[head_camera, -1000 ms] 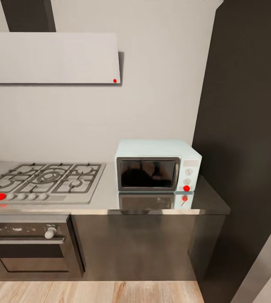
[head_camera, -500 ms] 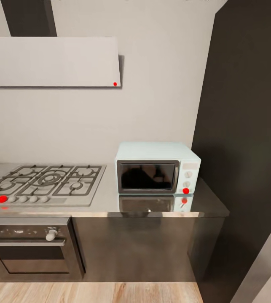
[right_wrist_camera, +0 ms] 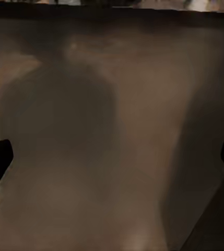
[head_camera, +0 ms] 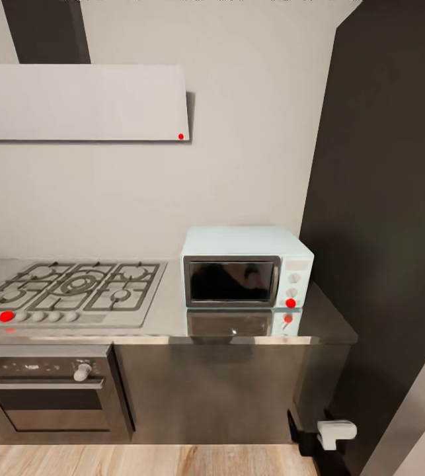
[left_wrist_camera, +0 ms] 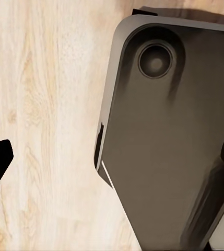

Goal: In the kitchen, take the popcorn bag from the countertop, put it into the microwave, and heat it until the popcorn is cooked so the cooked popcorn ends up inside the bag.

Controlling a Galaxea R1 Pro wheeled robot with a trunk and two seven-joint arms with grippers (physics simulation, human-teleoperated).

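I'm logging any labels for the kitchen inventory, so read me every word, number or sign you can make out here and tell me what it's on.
No readable text in these pictures.
The microwave: its knob panel carries no legible print, only knobs and a red dot.
The hob and the built-in oven: marks by the knobs are too blurred to read.
The hood: plain, with one red dot.

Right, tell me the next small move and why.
Probably turn left and look further along the countertop for the bag. The slab ends at the dark wall just right of the microwave, but it runs on past the hob and out of frame. The microwave's door is shut, so it can wait until the bag is in hand.
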